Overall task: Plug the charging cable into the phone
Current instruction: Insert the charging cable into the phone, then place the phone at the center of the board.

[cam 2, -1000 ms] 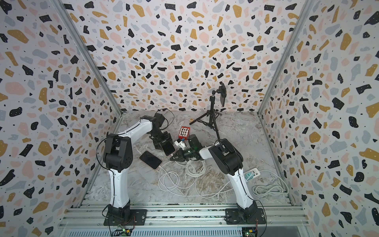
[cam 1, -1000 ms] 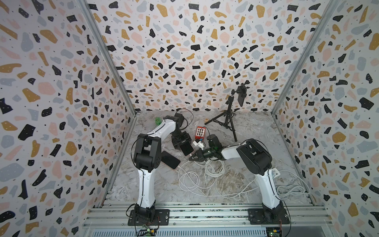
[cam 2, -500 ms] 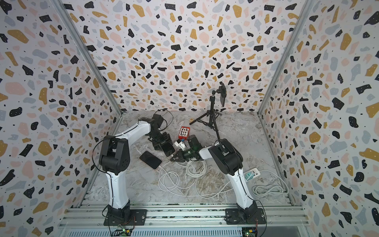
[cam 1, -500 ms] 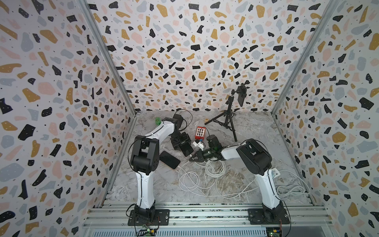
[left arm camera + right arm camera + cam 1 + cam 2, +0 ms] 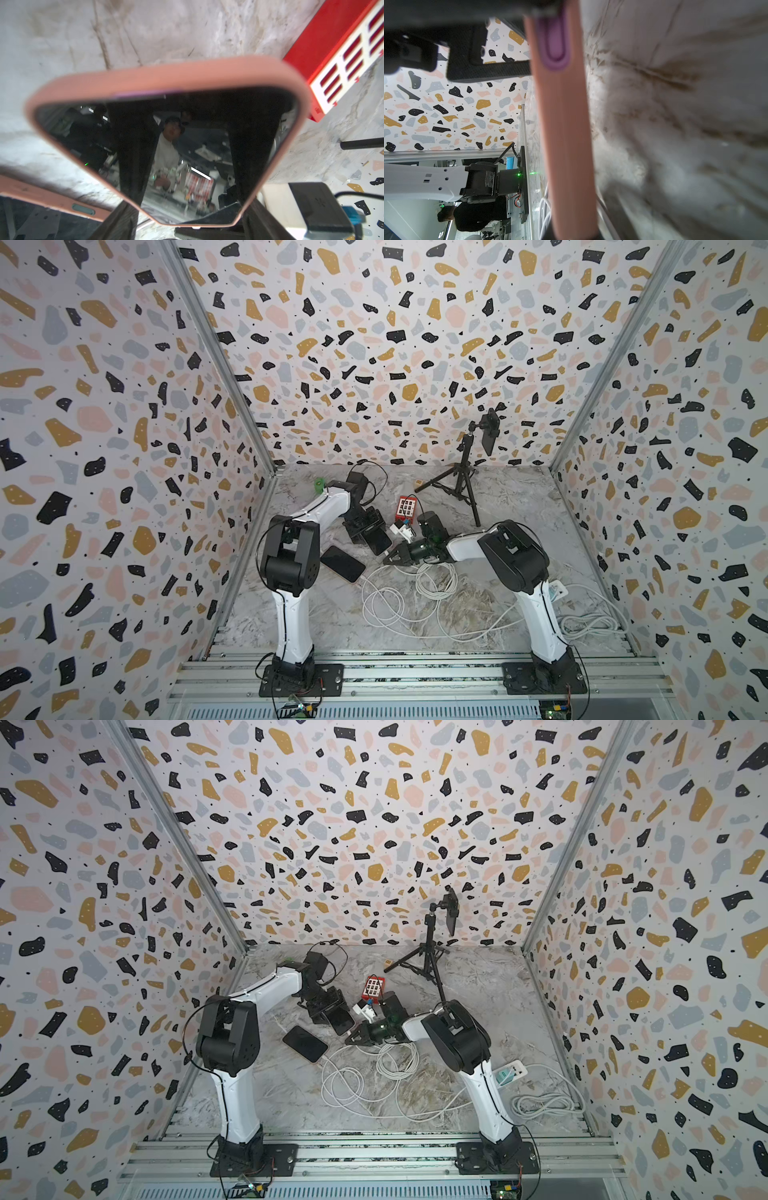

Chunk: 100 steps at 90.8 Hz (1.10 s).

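Your left gripper (image 5: 368, 529) clasps the phone (image 5: 379, 540) by its sides, tilted above the table. Your right gripper (image 5: 391, 557), fingers pinched narrow on the plug of the charging cable (image 5: 436, 595), meets the phone's lower edge. Grasp and alignment look done. Whether the plug is seated cannot be told, so insertion probably remains.

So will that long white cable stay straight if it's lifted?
Probably wobbly: the thin white charging cable lies in loose loops on the grey marbled table. It looks light, and lifting one end would likely drag the loops along.
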Tool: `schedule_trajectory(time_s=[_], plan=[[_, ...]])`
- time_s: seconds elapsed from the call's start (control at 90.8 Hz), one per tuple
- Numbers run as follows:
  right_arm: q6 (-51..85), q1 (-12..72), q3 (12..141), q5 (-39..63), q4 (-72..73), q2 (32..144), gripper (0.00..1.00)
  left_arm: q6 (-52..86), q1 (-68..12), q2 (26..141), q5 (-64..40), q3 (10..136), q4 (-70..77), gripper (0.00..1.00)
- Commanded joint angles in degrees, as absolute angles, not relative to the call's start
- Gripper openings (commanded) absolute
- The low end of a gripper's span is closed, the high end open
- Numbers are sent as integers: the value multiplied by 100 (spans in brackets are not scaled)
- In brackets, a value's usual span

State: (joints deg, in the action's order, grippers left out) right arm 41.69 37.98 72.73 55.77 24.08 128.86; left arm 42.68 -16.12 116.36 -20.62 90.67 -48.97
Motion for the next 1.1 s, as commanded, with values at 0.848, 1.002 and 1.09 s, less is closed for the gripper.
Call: schedule_trajectory(time_s=[0.848,1.002,1.09], plan=[[2560,3635,6983,3373,-93,10695,100,4643,-1073,12685,-2548,10290,-5773,61],[1915,3613,6925,1856,-1041,9959,100,4520,-1072,12925,-2450,10456,-5755,78],[1631,3604,6924,999,-1406,9636,100,4275,-1072,12909,-2328,10551,-5693,93]])
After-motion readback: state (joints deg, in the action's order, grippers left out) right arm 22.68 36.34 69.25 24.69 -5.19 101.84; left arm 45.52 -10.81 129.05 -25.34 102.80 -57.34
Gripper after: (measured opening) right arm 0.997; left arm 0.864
